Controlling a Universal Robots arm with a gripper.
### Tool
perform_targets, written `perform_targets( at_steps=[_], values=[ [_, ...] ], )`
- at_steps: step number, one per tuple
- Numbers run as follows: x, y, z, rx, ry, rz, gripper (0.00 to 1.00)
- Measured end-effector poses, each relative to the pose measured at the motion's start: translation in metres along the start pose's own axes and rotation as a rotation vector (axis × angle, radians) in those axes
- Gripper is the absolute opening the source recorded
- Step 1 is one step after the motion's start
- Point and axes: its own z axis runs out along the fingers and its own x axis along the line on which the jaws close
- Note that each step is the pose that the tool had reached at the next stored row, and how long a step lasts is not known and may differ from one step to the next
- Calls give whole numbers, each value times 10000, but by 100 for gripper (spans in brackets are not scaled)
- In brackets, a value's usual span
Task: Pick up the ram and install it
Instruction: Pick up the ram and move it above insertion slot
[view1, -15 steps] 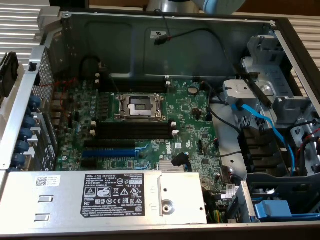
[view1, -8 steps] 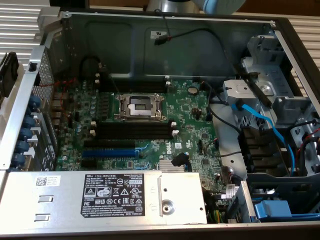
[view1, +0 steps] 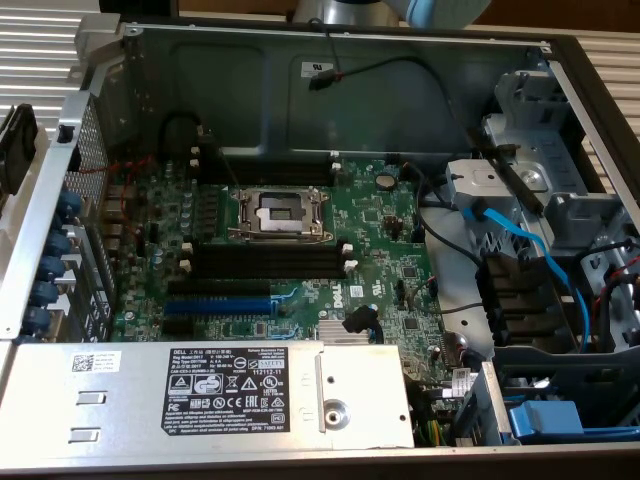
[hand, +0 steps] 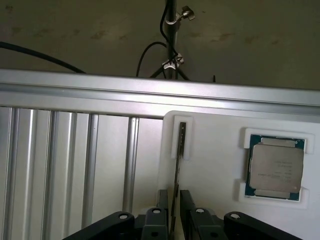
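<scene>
In the wrist view the ram (hand: 180, 137) stands on its thin edge in a slot of a white holder (hand: 210, 165). It is a long dark stick seen from above. My gripper (hand: 173, 194) hangs over its near end, open, with one black finger (hand: 162, 197) on each side of the stick and a little room left on both sides. In the exterior view the open computer case shows the green motherboard (view1: 380, 230) with its black memory slots (view1: 265, 262) and their white end clips, all bare.
A processor chip (hand: 276, 167) lies in a pocket of the same white holder. A ribbed aluminium surface (hand: 65, 165) borders it, with a rod and cables (hand: 171, 45) beyond. Inside the case are the open CPU socket (view1: 278, 212), the power supply (view1: 200, 395) and blue cables (view1: 530, 250).
</scene>
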Motion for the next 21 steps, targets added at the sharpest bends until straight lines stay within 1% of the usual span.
perform_targets(
  at_steps=[8, 20, 21],
  values=[
    [0, 0, 4, -8, 0, 150, 24],
    [0, 0, 4, -8, 0, 150, 24],
    [0, 0, 4, -7, 0, 151, 22]
  ],
)
